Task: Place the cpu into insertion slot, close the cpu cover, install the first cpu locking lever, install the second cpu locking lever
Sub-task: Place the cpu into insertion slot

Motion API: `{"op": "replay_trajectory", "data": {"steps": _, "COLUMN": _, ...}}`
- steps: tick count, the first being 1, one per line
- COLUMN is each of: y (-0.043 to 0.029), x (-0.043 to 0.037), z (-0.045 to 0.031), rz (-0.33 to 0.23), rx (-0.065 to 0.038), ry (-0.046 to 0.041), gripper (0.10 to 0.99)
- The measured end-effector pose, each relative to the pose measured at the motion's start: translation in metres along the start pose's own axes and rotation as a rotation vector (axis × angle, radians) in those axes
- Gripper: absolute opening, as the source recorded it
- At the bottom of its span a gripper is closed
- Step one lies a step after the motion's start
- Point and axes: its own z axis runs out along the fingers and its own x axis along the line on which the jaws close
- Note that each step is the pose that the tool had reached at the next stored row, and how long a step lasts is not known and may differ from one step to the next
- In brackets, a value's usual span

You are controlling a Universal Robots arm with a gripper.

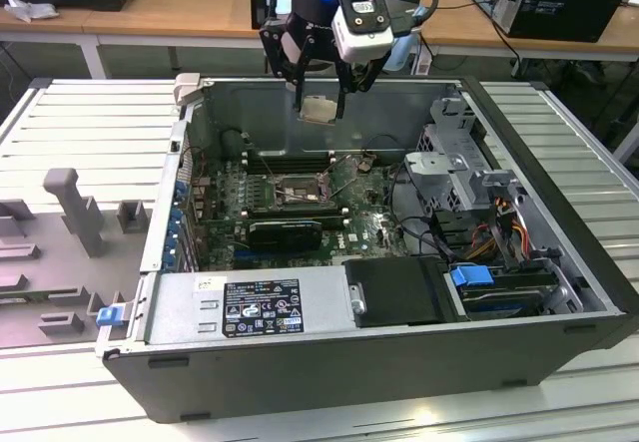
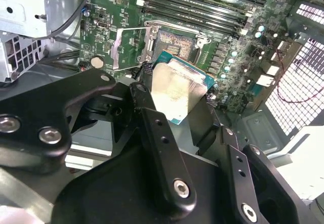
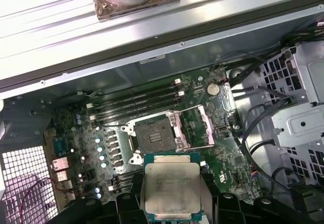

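My gripper [image 1: 320, 109] hangs above the open computer case, shut on the cpu [image 1: 319, 109], a small square chip with a pale metal face. In both wrist views the cpu [image 2: 177, 90] [image 3: 172, 188] sits level between the black fingers [image 2: 152, 128], well above the green motherboard [image 3: 228, 155]. The insertion slot [image 3: 154, 135] [image 2: 174, 44] [image 1: 297, 194] lies below it, a bare black socket with a silvery rim. The cpu cover [image 3: 195, 128] [image 2: 129, 49] is swung open beside the socket, standing off the board.
Long black memory slots [image 3: 136, 100] run beside the socket. A metal drive cage [image 1: 454, 168] and loose cables [image 1: 499, 222] fill the case toward the exterior view's right. The power supply [image 1: 250, 307] lies along the near wall. Grey fixtures [image 1: 70, 213] stand on the table outside.
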Motion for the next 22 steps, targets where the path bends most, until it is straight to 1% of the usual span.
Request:
{"op": "replay_trajectory", "data": {"steps": 13, "y": 0.0000, "x": 0.0000, "z": 0.0000, "rz": 0.029, "rx": -0.001, "ry": -0.0026, "gripper": 0.525}}
{"op": "replay_trajectory", "data": {"steps": 22, "y": 0.0000, "x": 0.0000, "z": 0.0002, "rz": 0.113, "rx": -0.002, "ry": -0.0101, "gripper": 0.525}}
